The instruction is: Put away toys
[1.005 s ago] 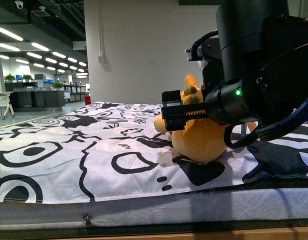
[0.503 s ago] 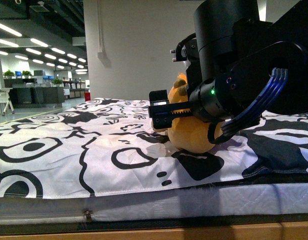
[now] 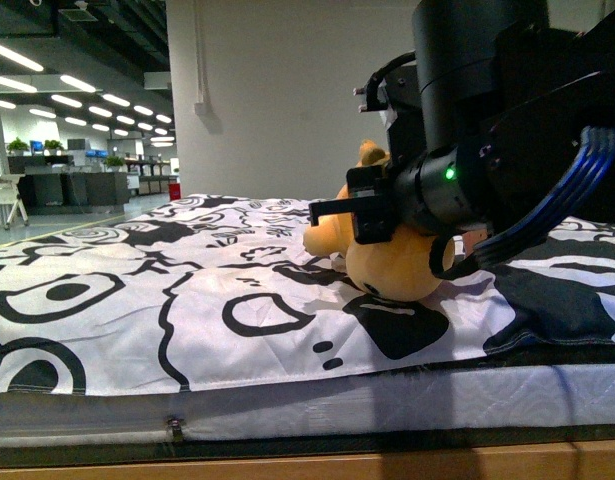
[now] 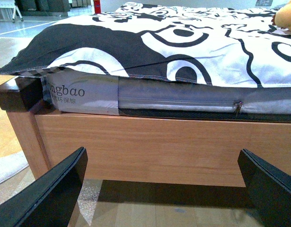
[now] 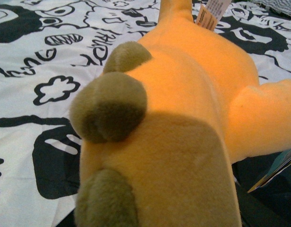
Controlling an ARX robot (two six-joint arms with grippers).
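left tool [image 4: 162, 153] sits low at the side of the bed, jaws spread wide, nothing between them. its camera sees the wooden bed frame [image 4: 145, 142] and the mattress [image 4: 183, 97] edge with a zip pull [image 4: 237, 108]. idle for this step, i'd say.

on top is a black-and-white patterned sheet [image 3: 137, 310], slightly wrinkled. the right tool [image 3: 359, 205] is right up against the plush toy [image 3: 397, 270]. the toy lies on the sheet, right of centre in the front view and well in from the front edge.

right wrist view is nearly all orange fur, with dark olive nubs [image 5: 110, 106] close to the lens and a paper tag [image 5: 209, 14] at the far end. the jaws barely show there, and the arm masks them in the front view. so i can't tell if the right tool is wide, narrow or clamped on the toy.

handling, my read:
- light, soft and squashy, not fragile; the fur should give decent friction.
- it'll deform under squeeze, so a shallow pinch on fur, a nub or the tag could slip or peel off.
- take it across the thick rounded body with the jaws deep around it, and close well in.
- it may sag or swing once lifted.

behind it: white wall [image 3: 277, 100], open office [image 3: 77, 150] far left.
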